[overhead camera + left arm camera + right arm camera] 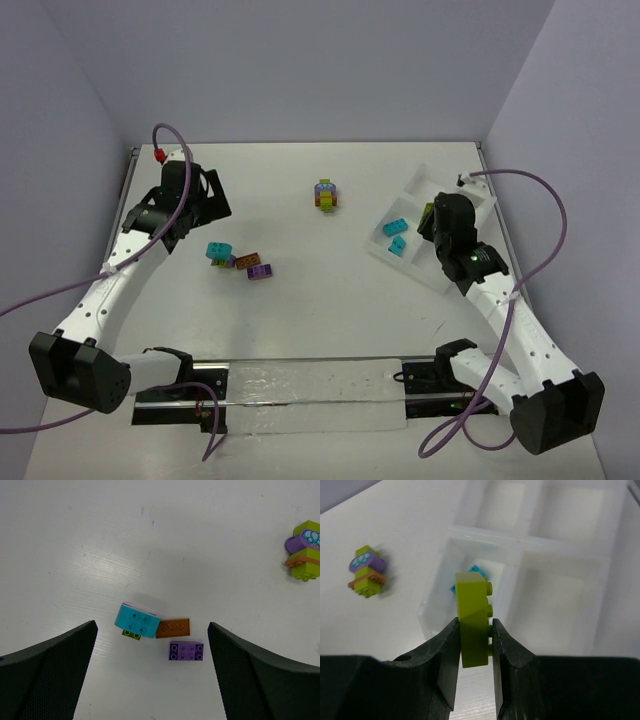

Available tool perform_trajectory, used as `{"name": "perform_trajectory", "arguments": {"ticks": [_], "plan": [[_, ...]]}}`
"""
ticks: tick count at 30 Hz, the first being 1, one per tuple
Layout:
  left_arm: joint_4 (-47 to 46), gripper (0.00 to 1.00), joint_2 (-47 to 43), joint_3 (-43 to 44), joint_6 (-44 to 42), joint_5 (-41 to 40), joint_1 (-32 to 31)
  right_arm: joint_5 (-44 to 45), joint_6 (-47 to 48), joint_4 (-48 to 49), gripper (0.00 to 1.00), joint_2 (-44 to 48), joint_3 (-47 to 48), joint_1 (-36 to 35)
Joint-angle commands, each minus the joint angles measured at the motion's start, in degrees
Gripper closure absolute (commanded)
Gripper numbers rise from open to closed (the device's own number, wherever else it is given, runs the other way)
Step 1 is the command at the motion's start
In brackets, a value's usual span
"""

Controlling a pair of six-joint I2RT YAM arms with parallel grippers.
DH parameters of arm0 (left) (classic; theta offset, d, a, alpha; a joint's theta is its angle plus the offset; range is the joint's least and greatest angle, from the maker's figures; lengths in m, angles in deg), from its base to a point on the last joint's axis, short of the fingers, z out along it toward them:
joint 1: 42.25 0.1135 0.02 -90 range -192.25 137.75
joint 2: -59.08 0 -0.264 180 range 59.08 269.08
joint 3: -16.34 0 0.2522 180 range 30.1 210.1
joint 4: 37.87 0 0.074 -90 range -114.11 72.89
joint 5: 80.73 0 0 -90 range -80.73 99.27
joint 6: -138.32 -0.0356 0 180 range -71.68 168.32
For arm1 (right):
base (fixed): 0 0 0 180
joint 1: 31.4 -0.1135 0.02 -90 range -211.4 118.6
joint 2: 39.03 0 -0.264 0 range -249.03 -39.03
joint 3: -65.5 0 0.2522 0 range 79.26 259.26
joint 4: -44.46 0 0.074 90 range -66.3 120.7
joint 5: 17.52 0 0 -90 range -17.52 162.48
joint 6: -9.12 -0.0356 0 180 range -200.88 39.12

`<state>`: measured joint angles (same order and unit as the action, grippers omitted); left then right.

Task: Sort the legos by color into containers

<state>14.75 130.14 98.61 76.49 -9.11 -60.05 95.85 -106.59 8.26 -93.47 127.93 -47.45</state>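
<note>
My right gripper (475, 630) is shut on a lime green lego (474, 615), held on edge above the white divided tray (485, 534); the same lego (427, 215) shows at the gripper over the tray (405, 268). Two cyan legos (394, 227) lie in one near-left compartment. My left gripper (151, 645) hangs open above a cyan lego (137, 620) stacked on a lime one, an orange plate (173, 628) and a purple lego (186, 651). A multicoloured clump (326, 194) stands mid-table.
The tray's other containers (555, 515) show bare white floors. The clump (366, 571) sits left of the tray. Purple cables loop beside both arms. A clear plastic strip (300, 390) lies along the near edge between the arm bases.
</note>
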Motion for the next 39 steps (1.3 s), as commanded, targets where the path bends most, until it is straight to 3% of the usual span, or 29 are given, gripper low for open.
{"name": "perform_trajectory", "arguments": {"ticks": [1, 7, 20, 39], "plan": [[2.31, 0.00, -0.51, 3.07, 0.06, 2.04, -0.13, 8.76, -13.04, -5.81, 1.00, 3.19, -2.20, 3.15], [3.40, 0.01, 1.68, 3.81, 2.05, 2.91, -0.13, 4.09, -14.27, -10.42, 1.00, -2.82, -1.93, 9.17], [4.50, 0.01, 5.10, 5.61, 3.68, 2.32, -0.13, 2.36, -13.58, -5.11, 0.96, -9.77, -3.98, 14.02], [6.33, 0.01, 5.51, 3.12, 5.82, 0.93, -0.13, 0.22, -12.45, -2.21, 0.90, -13.50, -5.03, 14.91]]}}
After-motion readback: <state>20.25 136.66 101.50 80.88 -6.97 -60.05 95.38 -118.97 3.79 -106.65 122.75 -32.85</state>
